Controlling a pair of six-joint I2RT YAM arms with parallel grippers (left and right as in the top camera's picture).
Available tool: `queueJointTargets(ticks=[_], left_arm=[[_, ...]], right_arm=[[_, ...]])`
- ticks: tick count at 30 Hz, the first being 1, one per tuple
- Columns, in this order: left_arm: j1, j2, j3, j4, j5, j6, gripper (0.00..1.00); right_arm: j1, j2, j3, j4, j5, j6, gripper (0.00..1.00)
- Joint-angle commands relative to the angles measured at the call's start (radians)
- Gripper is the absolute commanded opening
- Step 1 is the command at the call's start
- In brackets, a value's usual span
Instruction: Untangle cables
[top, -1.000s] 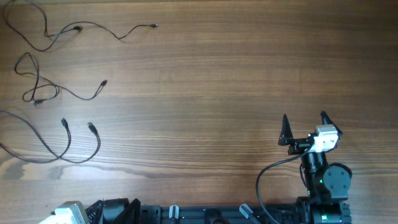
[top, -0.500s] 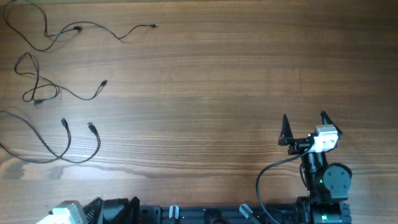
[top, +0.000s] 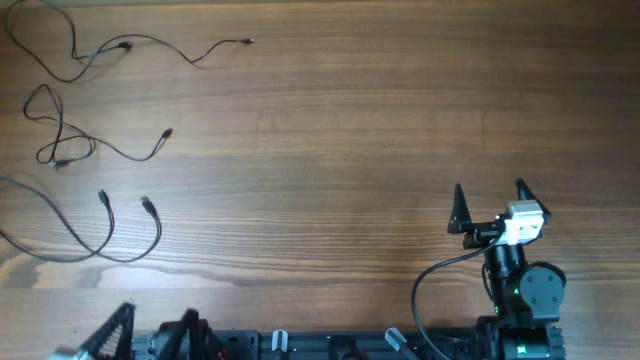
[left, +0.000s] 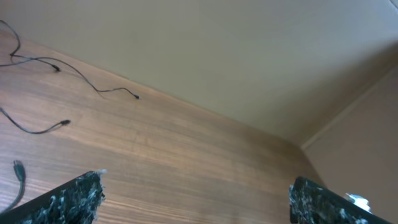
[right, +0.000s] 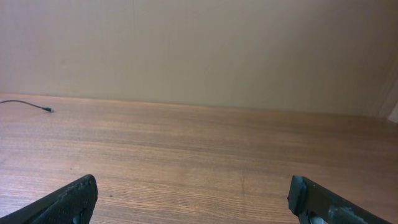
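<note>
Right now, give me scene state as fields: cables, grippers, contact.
cables: three loose strands, lying apart from one another, plug ends free
location: left side of table
left gripper: open, empty, at near edge on the cables' side
right gripper: open, empty, over bare wood, far from cables
contact: none

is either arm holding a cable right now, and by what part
Nothing is held. The left gripper and right gripper both stand open and empty; the cables lie loose, away from both.

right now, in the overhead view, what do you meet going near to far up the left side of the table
left gripper → nearest cable → middle cable → farthest cable
</note>
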Motion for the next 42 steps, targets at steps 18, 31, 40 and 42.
queueJointTargets(ticks=[18,31,40,42], left_arm=[[-0.122,-0.156,-0.340,0.322,-0.301,0.188,1.00],[-0.055,-0.157,-0.636,0.526,-0.300,0.185,1.00],[-0.052,-0.157,-0.899,0.826,-0.300,0.185,1.00],[-0.052,-0.157,-0.949,0.904,-0.295,0.185,1.00]], right_arm=[[-0.005,-0.007,-0.003,0.002,-0.001,0.016,1.00],[-0.005,-0.007,-0.003,0.002,-0.001,0.017,1.00],[-0.005,-0.007,-0.003,0.002,-0.001,0.016,1.00],[-0.005,-0.007,-0.003,0.002,-0.001,0.016,1.00]])
